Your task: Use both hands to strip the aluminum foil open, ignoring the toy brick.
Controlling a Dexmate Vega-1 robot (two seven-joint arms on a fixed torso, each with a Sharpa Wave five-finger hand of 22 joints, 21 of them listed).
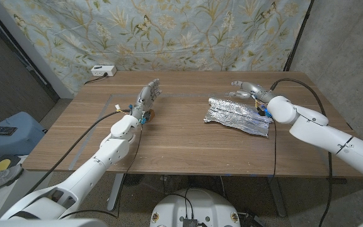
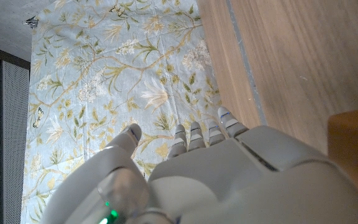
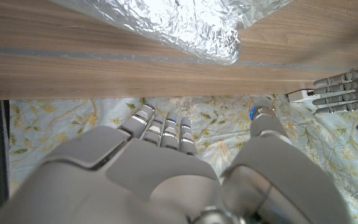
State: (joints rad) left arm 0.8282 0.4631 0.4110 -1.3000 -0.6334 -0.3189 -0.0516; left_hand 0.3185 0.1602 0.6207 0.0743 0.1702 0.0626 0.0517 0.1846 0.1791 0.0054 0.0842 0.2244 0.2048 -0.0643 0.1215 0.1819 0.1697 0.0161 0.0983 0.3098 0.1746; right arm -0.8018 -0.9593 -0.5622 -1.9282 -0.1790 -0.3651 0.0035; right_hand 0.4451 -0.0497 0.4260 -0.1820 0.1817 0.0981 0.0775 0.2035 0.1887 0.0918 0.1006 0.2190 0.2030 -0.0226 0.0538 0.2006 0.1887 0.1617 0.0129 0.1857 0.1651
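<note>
The crumpled aluminum foil [image 1: 237,115] is lying on the right half of the wooden bench [image 1: 169,145], just beside the right hand [image 1: 251,91], which is hovering with fingers apart and holding nothing, while the left hand [image 1: 147,98] is waiting well apart over the bench's left side, fingers extended and likewise empty.

Soft, even indoor light; foil [image 1: 238,115] glints, nearby wrist-view fingers [image 3: 160,132] blur.

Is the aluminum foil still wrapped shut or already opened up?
Still wrapped: the aluminum foil lies as a crumpled closed bundle on the table; neither hand touches it.
</note>
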